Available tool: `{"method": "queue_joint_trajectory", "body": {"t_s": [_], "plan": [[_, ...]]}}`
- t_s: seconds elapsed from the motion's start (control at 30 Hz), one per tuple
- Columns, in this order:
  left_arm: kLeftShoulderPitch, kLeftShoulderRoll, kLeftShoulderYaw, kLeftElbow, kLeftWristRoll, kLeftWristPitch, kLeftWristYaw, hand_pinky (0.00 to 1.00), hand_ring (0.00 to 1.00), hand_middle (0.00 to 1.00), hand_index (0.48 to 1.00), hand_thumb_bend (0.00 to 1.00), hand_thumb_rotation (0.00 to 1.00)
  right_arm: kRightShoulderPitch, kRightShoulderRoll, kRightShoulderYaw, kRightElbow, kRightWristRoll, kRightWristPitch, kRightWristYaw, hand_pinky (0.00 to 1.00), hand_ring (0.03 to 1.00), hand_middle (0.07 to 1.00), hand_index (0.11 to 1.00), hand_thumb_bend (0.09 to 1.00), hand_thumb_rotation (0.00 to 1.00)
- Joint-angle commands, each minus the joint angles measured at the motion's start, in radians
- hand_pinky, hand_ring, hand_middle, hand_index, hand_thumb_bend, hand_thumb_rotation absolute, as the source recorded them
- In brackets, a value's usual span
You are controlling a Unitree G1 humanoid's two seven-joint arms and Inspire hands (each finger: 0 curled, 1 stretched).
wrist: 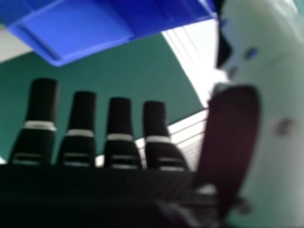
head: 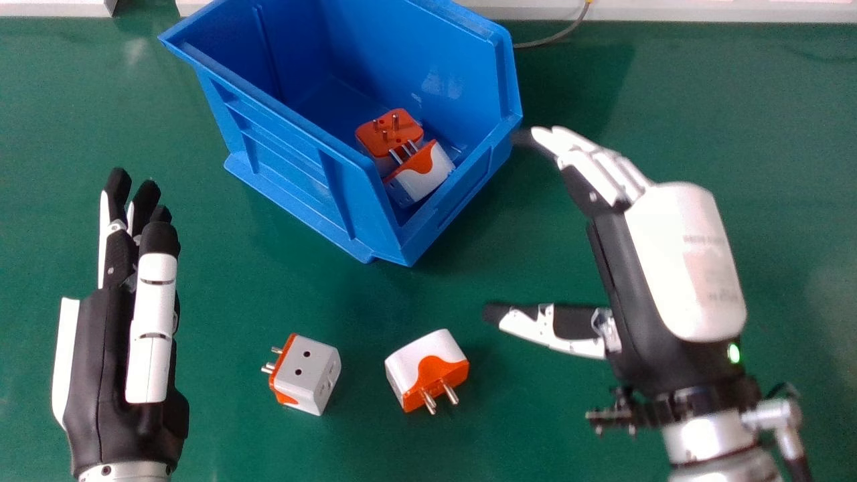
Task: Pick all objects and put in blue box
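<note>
My right hand (head: pixel 683 261) is open and empty, to the right of the blue box, its thumb stretched out toward the adapters on the table. In the right hand view its straight fingers (wrist: pixel 118 128) show against the green table, with the blue box (wrist: pixel 76 33) beyond them. My left hand (head: pixel 120 335) stands open at the left. The blue box (head: pixel 294 140) holds two orange and white plug adapters, one (head: pixel 392 134) partly behind the other (head: pixel 425 173). Two more lie on the table: a white one with an orange edge (head: pixel 308 375) and another (head: pixel 428 368) to its right.
Green table (head: pixel 770 120) surrounds the box on its near side and both flanks. A thin grey cable (head: pixel 556 39) runs from behind the box's right rear. Pale edging (head: pixel 669 10) lines the table's far side.
</note>
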Motion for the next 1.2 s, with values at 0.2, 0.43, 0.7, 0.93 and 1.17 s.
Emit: {"method": "queue_joint_trajectory", "body": {"t_s": [0.2, 0.43, 0.7, 0.93, 1.17], "plan": [[0.031, -0.003, -0.003, -0.016, -0.002, -0.032, 0.0, 1.0, 1.0, 1.0, 1.0, 0.54, 1.0, 0.086, 0.043, 0.035, 0.051, -0.017, -0.032, -0.054, 0.59, 0.735, 0.792, 0.765, 0.634, 0.22], [0.038, -0.001, -0.001, -0.011, -0.005, -0.048, -0.005, 1.0, 1.0, 0.99, 1.0, 0.54, 1.0, 0.138, 0.089, 0.086, 0.045, -0.044, 0.05, 0.022, 0.62, 0.761, 0.813, 0.78, 0.684, 0.29], [0.04, 0.002, 0.001, -0.005, -0.006, -0.06, -0.014, 1.0, 1.0, 0.99, 1.0, 0.55, 1.0, 0.18, 0.107, 0.144, -0.006, -0.129, 0.19, 0.148, 0.68, 0.817, 0.868, 0.832, 0.72, 0.37], [0.043, -0.004, 0.0, -0.015, -0.007, -0.052, -0.006, 1.0, 1.0, 0.99, 1.0, 0.55, 1.0, 0.165, 0.111, 0.197, -0.025, -0.225, 0.271, 0.235, 0.79, 0.918, 0.951, 0.924, 0.762, 0.52], [0.046, -0.004, 0.004, -0.017, -0.01, -0.056, -0.004, 1.0, 0.99, 0.99, 1.0, 0.55, 1.0, 0.145, 0.129, 0.235, -0.036, -0.296, 0.337, 0.315, 0.92, 0.979, 0.987, 0.981, 0.746, 0.66]]}}
